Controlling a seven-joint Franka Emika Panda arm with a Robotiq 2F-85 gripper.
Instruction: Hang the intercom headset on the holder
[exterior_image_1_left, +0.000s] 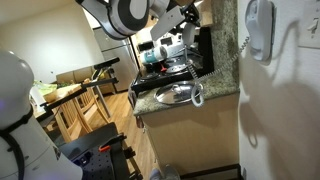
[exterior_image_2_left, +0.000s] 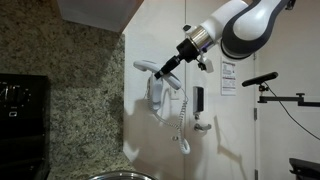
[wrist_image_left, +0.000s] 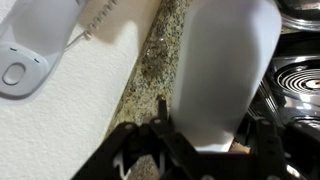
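Note:
My gripper (wrist_image_left: 207, 132) is shut on the white intercom headset (wrist_image_left: 225, 60), which fills the middle of the wrist view. In an exterior view the gripper (exterior_image_2_left: 172, 66) holds the headset (exterior_image_2_left: 146, 68) aslant, its right end lower, in front of the white wall, just above the light-grey holder (exterior_image_2_left: 158, 96). The white coiled cord (exterior_image_2_left: 182, 125) hangs down from it. In the wrist view the holder (wrist_image_left: 25, 55) lies at the far left, apart from the headset, with the cord (wrist_image_left: 104, 14) beside it. The holder also shows high on the wall in an exterior view (exterior_image_1_left: 260, 28).
A speckled granite panel (exterior_image_2_left: 70, 90) adjoins the white wall. A round steel lid (exterior_image_1_left: 175, 94) sits on the counter below, next to a black stove (exterior_image_1_left: 165, 62) with coil burners (wrist_image_left: 296, 82). A small black unit (exterior_image_2_left: 198, 100) and a paper notice (exterior_image_2_left: 229, 78) are on a door.

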